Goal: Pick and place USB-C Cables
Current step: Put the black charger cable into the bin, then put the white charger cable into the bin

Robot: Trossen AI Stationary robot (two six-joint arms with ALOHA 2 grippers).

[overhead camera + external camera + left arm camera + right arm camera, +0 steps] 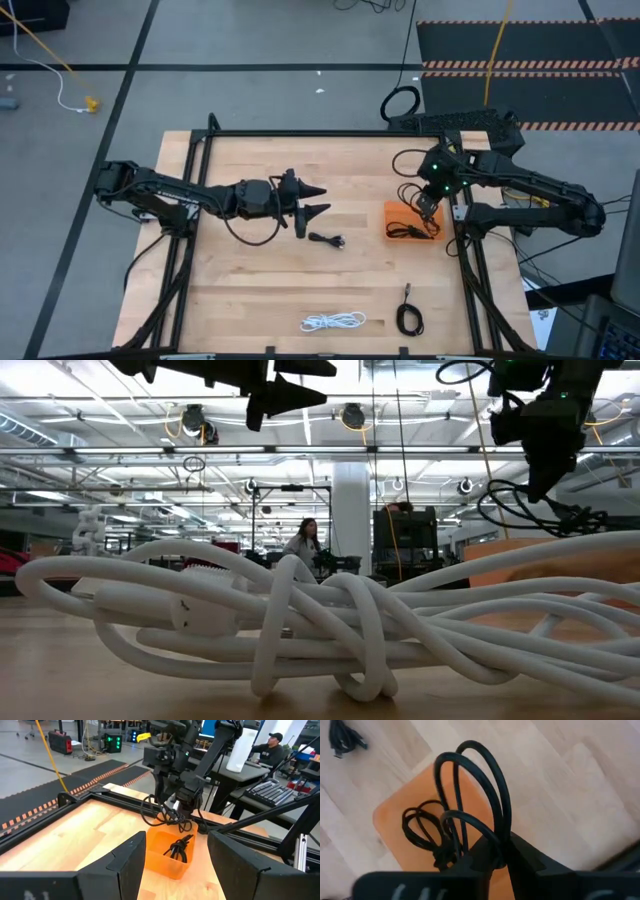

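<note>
Item: right gripper [428, 203], at right of centre in the high view, hanging above the orange tray [392, 212] and closed on a black USB-C cable [485, 790], whose loops are standing up out of the fingers in the right wrist view. Item: a second black cable [427, 834], lying coiled inside the tray, directly beneath the held one. Deciding relation: the held cable is hanging straight over the tray's floor, loops running roughly across the tray's short side, so the coming move looks to be a short drop and release rather than any sideways travel. Item: left gripper [312, 200], centre of the high view, fingers spread wide and holding nothing, pointing toward the tray. Item: loose black cable [327, 239], lying on the table [240, 300] just below and right of the left gripper, its long axis running left to right; that arm is the nearer one. Item: white cable [333, 321], lower centre. Item: another black cable [409, 315], lower right of centre, long axis running top to bottom, well apart from both grippers.
</note>
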